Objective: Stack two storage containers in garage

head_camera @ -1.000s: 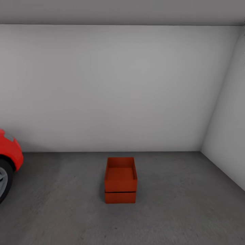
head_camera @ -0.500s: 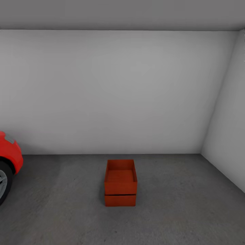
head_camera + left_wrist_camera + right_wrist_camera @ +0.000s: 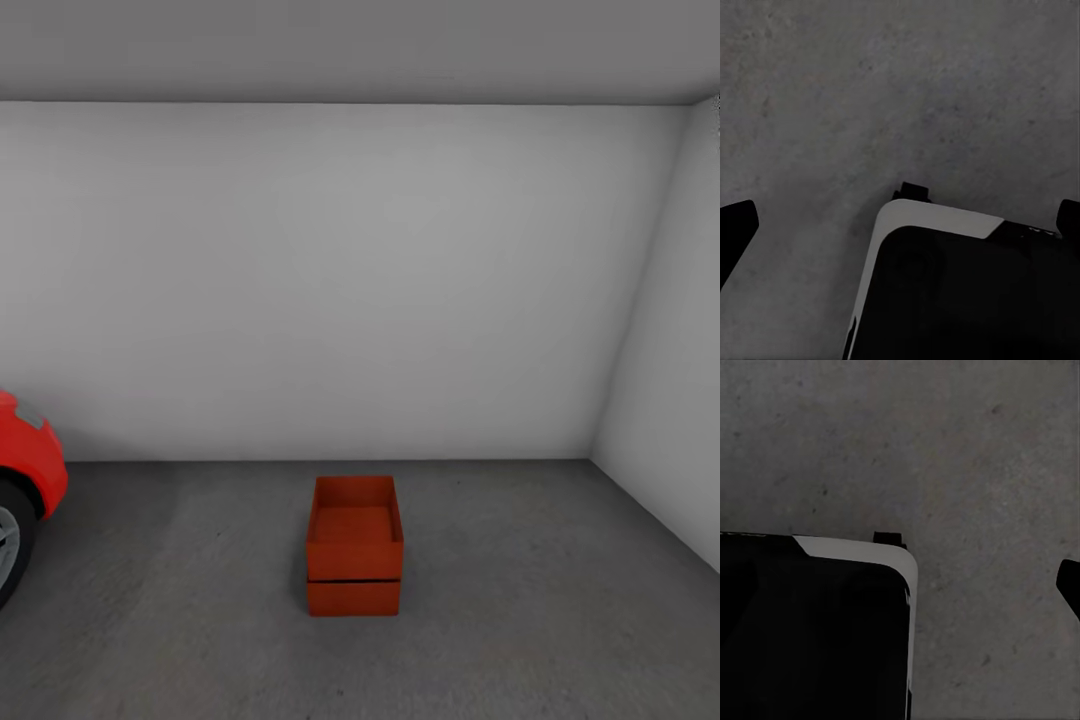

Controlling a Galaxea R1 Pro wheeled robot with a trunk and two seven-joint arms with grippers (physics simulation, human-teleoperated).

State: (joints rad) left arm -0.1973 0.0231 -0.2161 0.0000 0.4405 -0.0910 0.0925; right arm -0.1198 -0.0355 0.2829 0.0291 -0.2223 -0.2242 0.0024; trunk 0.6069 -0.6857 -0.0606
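Observation:
In the garage, the two storage containers stand stacked on the floor, a little ahead of me and in front of the white back wall. The upper red-orange container sits squarely on the lower container, open top up and empty inside. In the left wrist view my left gripper hangs open over the concrete, with dark fingertips at both edges of the frame. In the right wrist view my right gripper also points down at the concrete, with one fingertip far out at the edge, and it holds nothing.
A red car with its wheel juts in at the left. A white side wall closes the right. My black, white-edged base shows below both wrists, as does the base in the right wrist view.
The whole head picture has slid downward, so the camera has moved. The stacked containers and the car keep their places on the floor.

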